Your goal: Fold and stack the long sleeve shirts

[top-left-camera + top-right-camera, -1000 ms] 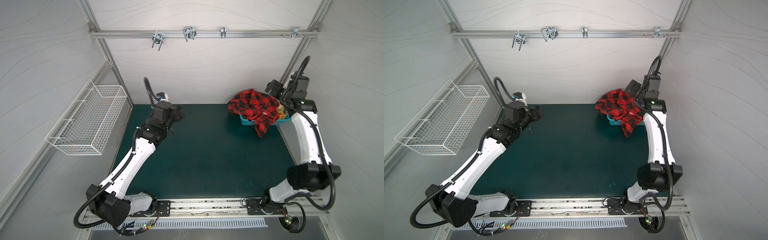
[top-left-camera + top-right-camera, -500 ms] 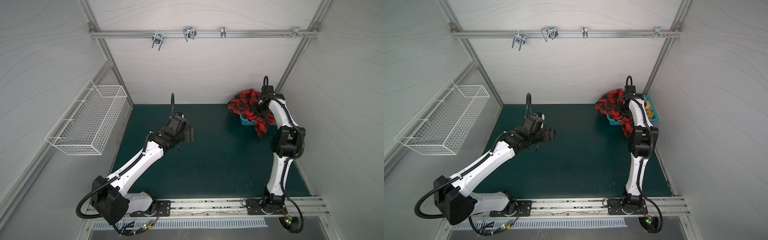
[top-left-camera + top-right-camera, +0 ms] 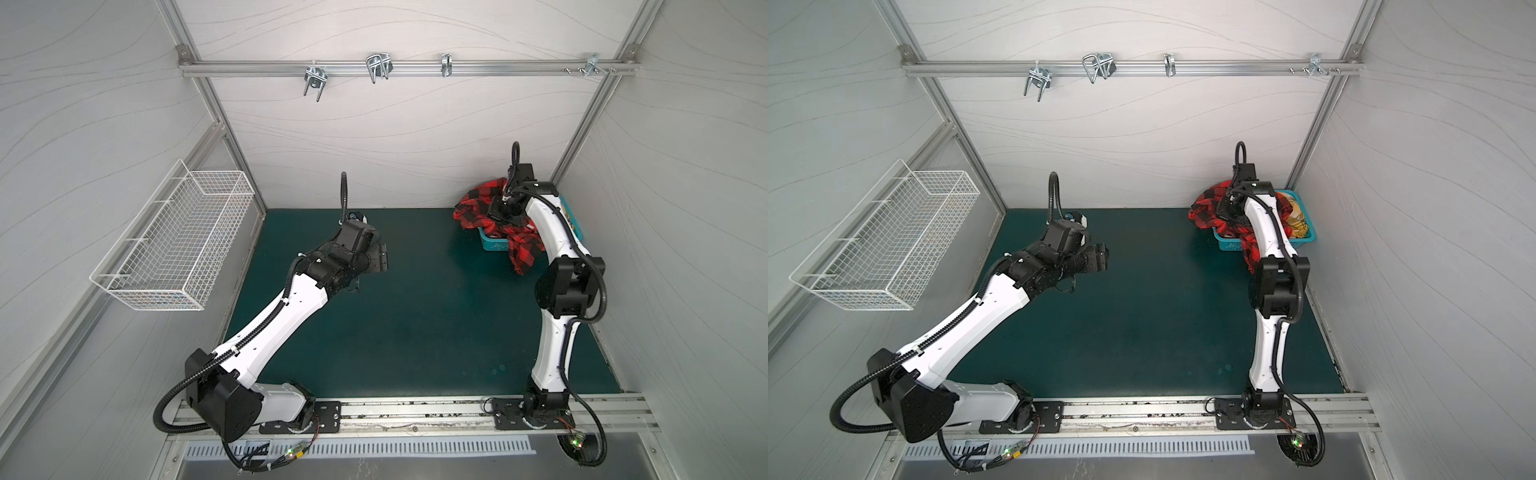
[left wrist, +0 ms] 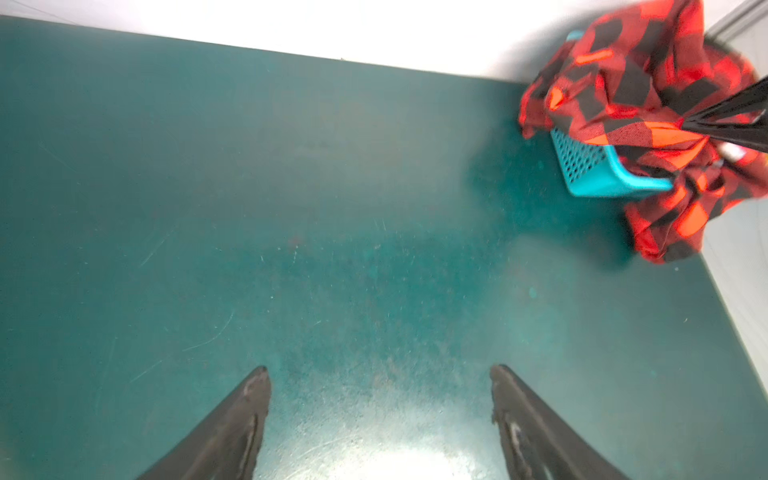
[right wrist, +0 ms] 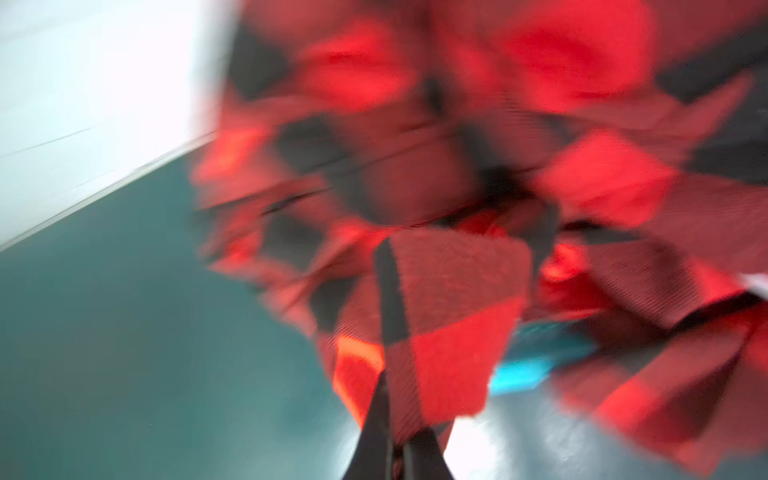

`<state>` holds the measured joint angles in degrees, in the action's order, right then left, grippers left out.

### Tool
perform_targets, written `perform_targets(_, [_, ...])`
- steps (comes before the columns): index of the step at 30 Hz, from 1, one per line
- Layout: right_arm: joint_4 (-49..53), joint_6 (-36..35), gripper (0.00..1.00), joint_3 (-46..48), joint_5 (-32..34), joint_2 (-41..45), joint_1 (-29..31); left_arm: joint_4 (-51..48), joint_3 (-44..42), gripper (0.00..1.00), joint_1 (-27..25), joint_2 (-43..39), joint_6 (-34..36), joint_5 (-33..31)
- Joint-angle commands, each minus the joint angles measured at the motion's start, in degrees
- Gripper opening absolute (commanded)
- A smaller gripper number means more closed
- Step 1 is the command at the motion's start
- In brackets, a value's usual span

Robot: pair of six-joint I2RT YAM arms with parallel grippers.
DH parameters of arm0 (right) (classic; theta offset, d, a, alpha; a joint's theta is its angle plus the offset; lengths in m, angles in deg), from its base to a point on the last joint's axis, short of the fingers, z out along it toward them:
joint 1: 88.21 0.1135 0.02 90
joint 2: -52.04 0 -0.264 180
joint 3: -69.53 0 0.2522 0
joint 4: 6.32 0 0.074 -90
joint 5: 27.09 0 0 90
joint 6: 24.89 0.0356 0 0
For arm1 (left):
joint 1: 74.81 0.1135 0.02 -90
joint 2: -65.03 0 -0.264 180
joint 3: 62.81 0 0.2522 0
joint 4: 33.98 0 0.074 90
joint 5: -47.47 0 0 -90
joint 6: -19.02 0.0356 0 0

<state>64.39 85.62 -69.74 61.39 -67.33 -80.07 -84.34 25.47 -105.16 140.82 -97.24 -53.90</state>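
Note:
A red-and-black plaid long sleeve shirt (image 3: 478, 203) (image 3: 1203, 210) is heaped over a turquoise basket (image 3: 494, 246) (image 3: 1228, 246) in the back right corner, with part of it hanging over the front rim. A yellow plaid shirt (image 3: 1296, 218) lies in the basket to the right of it. My right gripper (image 3: 504, 212) (image 3: 1227, 212) (image 5: 399, 415) is shut on a fold of the red shirt (image 5: 457, 299). My left gripper (image 3: 380, 257) (image 3: 1100, 257) (image 4: 380, 370) hovers open and empty over the green mat, left of centre. In the left wrist view the red shirt (image 4: 623, 83) and the basket (image 4: 582, 166) are far off.
A white wire basket (image 3: 174, 245) (image 3: 888, 245) hangs on the left wall. A metal rail with hooks (image 3: 374, 68) crosses the back wall. The green mat (image 3: 415, 311) spreads between both arms.
The right arm swung in over the basket and its jaws went from open to shut on the red shirt. The left arm moved from the back left toward the mat's middle.

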Motion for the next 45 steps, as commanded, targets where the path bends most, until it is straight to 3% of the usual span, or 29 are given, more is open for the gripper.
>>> perform_targets(1, [5.5, -2.4, 0.00, -3.2, -1.1, 12.4, 6.5, -3.5, 1.7, 0.84, 2.8, -1.8, -5.2, 0.8])
perform_targets(4, [6.4, -0.9, 0.00, -0.7, -0.1, 18.9, 11.7, -3.0, -1.3, 0.86, 5.2, -6.0, -8.3, 3.5])
perform_targets(7, [5.7, 3.0, 0.00, 6.2, -0.7, 25.0, 17.6, -4.6, -2.9, 0.87, 5.6, -9.0, -6.8, 3.8])
perform_targets(13, [-5.4, 10.7, 0.00, 33.0, 0.6, 35.5, 34.9, -9.7, -7.4, 0.89, 7.9, -13.3, -5.8, 2.8])
perform_targets(17, [-14.6, 16.2, 0.01, 48.4, -1.9, 32.4, 44.3, -9.3, -14.7, 0.89, 8.0, -16.1, -9.7, 6.2])
perform_targets(19, [-14.9, 15.4, 0.43, 49.7, -1.1, 28.6, 48.1, -8.4, -19.0, 0.89, 7.9, -17.6, -12.1, 7.8])
perform_targets(20, [-13.8, 15.4, 0.55, 49.6, 1.4, 27.4, 49.9, -7.3, -21.2, 0.89, 8.0, -18.4, -13.4, 9.7])
perform_targets(24, [-7.0, 17.4, 0.84, 46.8, 11.7, 27.6, 54.2, -4.6, -27.8, 0.90, 7.2, -20.6, -17.0, 14.1])
perform_targets(29, [-4.6, 18.6, 0.88, 51.8, 20.6, 37.5, 52.2, 0.0, -31.2, 0.95, -0.9, -18.3, -21.0, 13.6])
perform_targets(33, [-7.3, 20.3, 0.87, 60.5, 9.0, 45.6, 38.2, 4.1, -30.7, 0.99, -2.5, -12.3, -24.1, 17.6])
perform_targets(38, [-7.8, 17.5, 0.83, 66.3, 1.8, 46.5, 26.3, 8.8, -28.4, 0.99, -3.5, -3.2, -23.7, 20.2])
perform_targets(41, [-11.5, 16.9, 0.77, 69.6, -3.5, 44.7, 22.1, 11.0, -26.3, 0.96, -4.3, 1.7, -23.6, 22.2])
perform_targets(45, [-19.4, 19.8, 0.75, 72.8, -10.2, 40.6, 22.1, 13.3, -24.2, 0.93, -7.4, 6.6, -24.1, 23.3])
